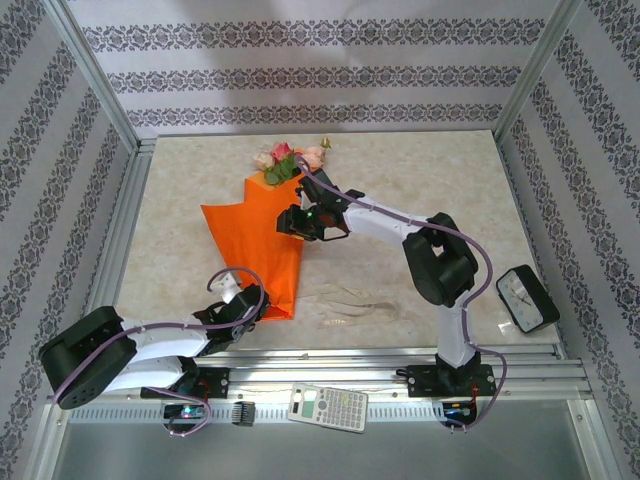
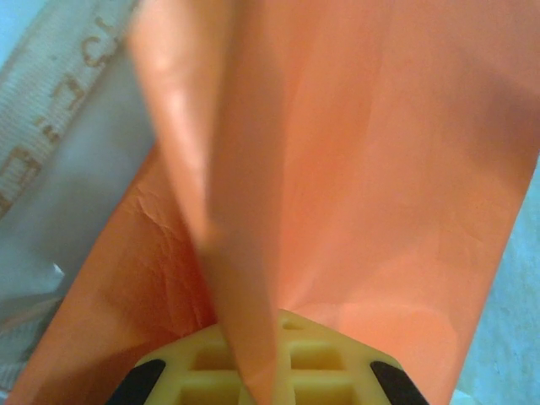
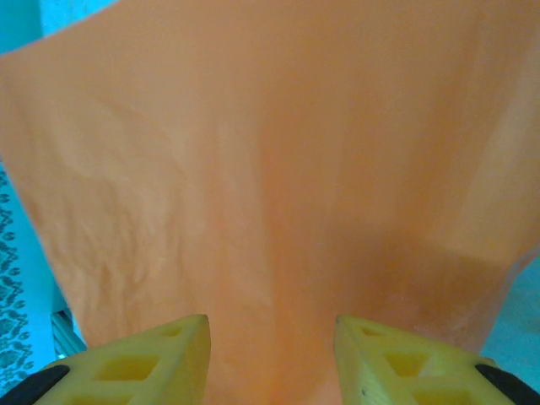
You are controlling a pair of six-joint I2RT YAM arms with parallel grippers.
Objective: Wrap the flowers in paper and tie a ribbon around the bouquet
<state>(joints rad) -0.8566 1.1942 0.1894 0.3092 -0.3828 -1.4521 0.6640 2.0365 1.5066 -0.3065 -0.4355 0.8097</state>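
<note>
Just right of the paper (image 1: 262,240), loose ribbon (image 1: 362,303); farther right, a clock (image 1: 527,299).

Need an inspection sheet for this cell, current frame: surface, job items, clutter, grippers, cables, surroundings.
Surface: beige marbled table.
Job's things: orange paper folded into a rough cone around the flowers, rose heads out at the far end; ribbon lies loose to the cone's right, untied.
Clutter: black clock at the right edge; calculator on the front rail.
Grippers: left gripper shut on the paper's narrow near end; right gripper open at the cone's right side.
Cables: purple cables loop along both arms.
Surroundings: patterned walls, aluminium frame.
</note>
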